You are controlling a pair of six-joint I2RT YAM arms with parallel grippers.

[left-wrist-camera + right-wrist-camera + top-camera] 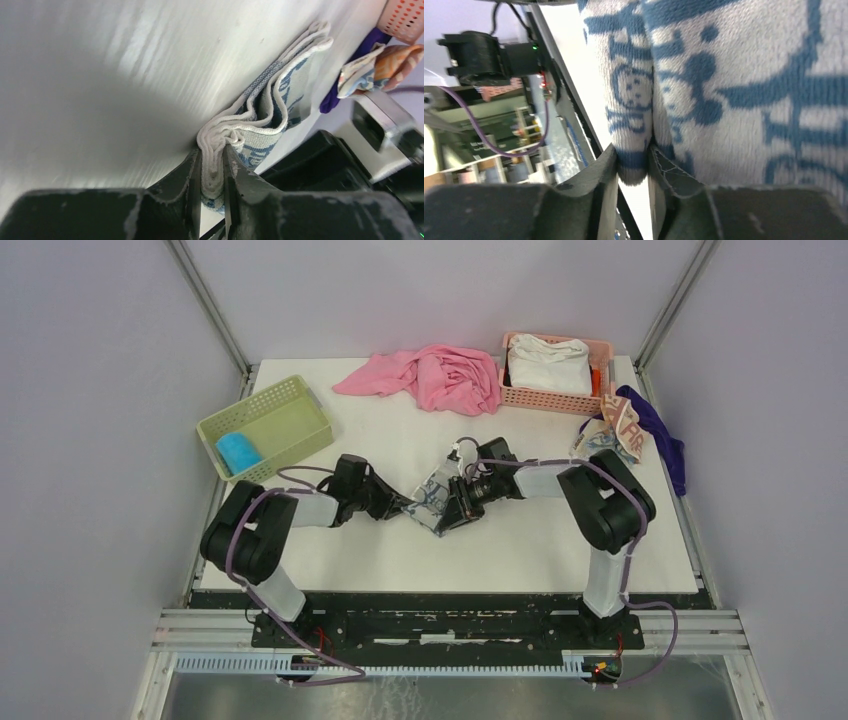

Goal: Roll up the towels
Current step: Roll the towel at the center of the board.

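The white towel with dark blue print (436,498) is folded and held between both arms at the middle of the table. My left gripper (410,508) is shut on its bunched white edge (215,165). My right gripper (452,502) is shut on a fold of the same towel (634,150), whose print fills the right wrist view. The rolled bright blue towel (238,451) lies in the green basket (290,418). The cream towel with orange lettering (618,430) lies crumpled at the right edge and also shows in the left wrist view (372,70).
A large pink cloth (440,375) lies at the back middle. A pink basket (520,395) at the back right holds a plain white cloth (548,364). A purple cloth (662,435) lies at the right table edge beside the cream towel.
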